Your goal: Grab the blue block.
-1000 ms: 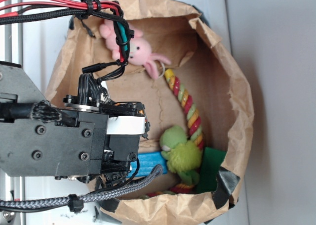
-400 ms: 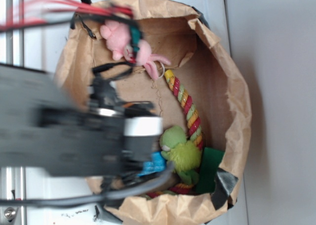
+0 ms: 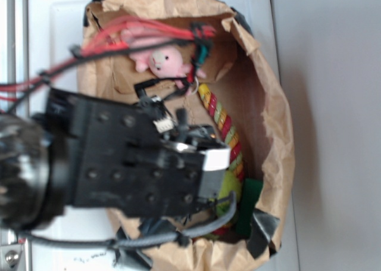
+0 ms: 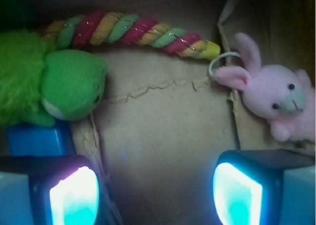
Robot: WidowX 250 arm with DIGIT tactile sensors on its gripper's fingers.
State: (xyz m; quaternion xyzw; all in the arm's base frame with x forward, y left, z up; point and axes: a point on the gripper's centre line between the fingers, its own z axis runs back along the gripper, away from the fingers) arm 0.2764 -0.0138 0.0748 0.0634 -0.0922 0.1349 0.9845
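While jaws gape empty, green plush (image 4: 59, 86) overlaps blue block (image 4: 37, 138); pink bunny (image 4: 274, 99) right.

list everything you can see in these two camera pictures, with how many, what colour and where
paper bag: one, brown, on the white surface, holding all the toys
blue block: one, sky blue, wrist view lower left, under the green plush, just above one pincer finger
green plush toy: one, green, left
rope toy: one, red, yellow and green twist, along the top
pink bunny: one, pink, right, ear by a metal ring
green felt piece: one, dark green, low in the bag
pincer: one, open, fingers glowing cyan, above bare bag floor
arm: one, black, covering the bag's left
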